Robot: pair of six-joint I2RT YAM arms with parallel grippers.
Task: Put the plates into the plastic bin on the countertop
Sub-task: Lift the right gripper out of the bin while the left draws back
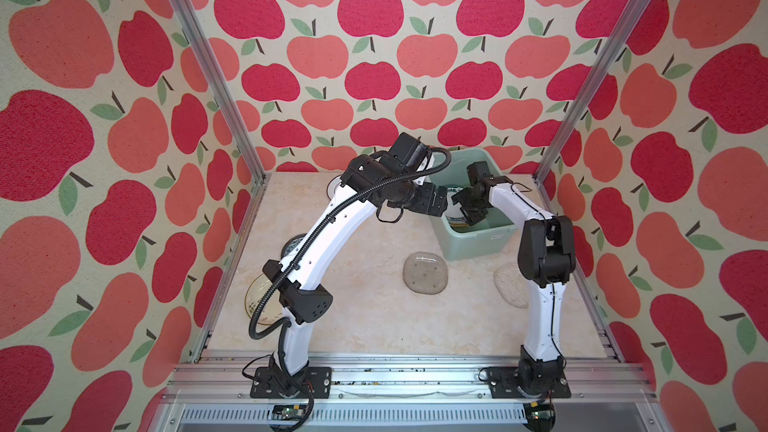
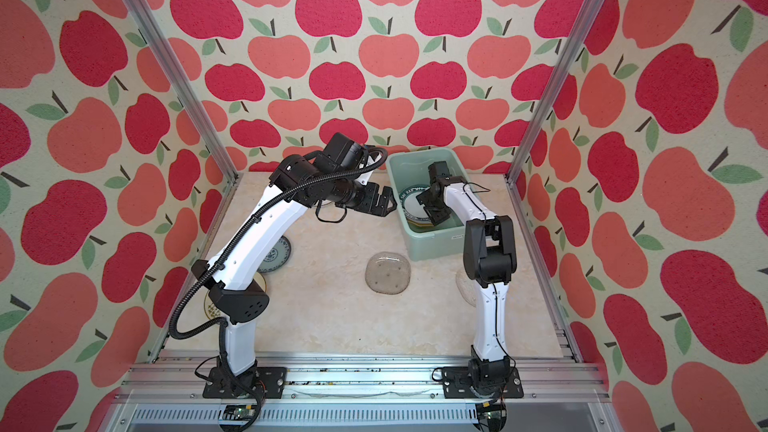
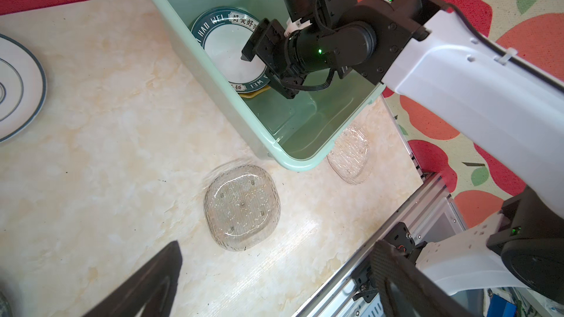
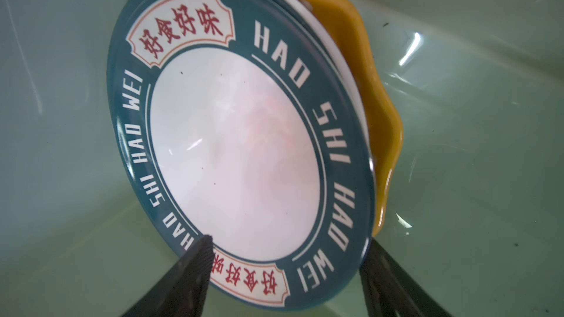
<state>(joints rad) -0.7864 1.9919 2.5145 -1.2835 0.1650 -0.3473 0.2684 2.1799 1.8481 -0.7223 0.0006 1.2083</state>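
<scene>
Top views both show, nearest the arm bases, a cream plate [image 1: 254, 303] at the left of the worktop [image 1: 365, 326], mostly hidden under the left arm. A little farther in, a clear glass plate [image 1: 424, 273] lies in the open near the middle, just in front of the plastic bin [image 1: 473, 243]. A second glass plate [image 1: 510, 288] lies partly behind the right arm. A blue-patterned plate [image 2: 279, 257] lies flat at the left, half under the left arm.

Farther back, the left hand [image 2: 386, 200] hangs above the worktop just beside the bin's left wall, jaws spread wide and holding nothing. The right hand [image 3: 267, 74] reaches down inside the bin. Its jaws stand apart on either side of the edge of a white plate with a dark lettered rim [image 4: 235, 154], without pinching it. That plate rests on a stack over a yellow scalloped plate [image 4: 381, 123] on the bin's floor. The left wrist view also catches a white plate with a thin grey ring [image 3: 18, 93] on the worktop, well apart from the bin.
</scene>
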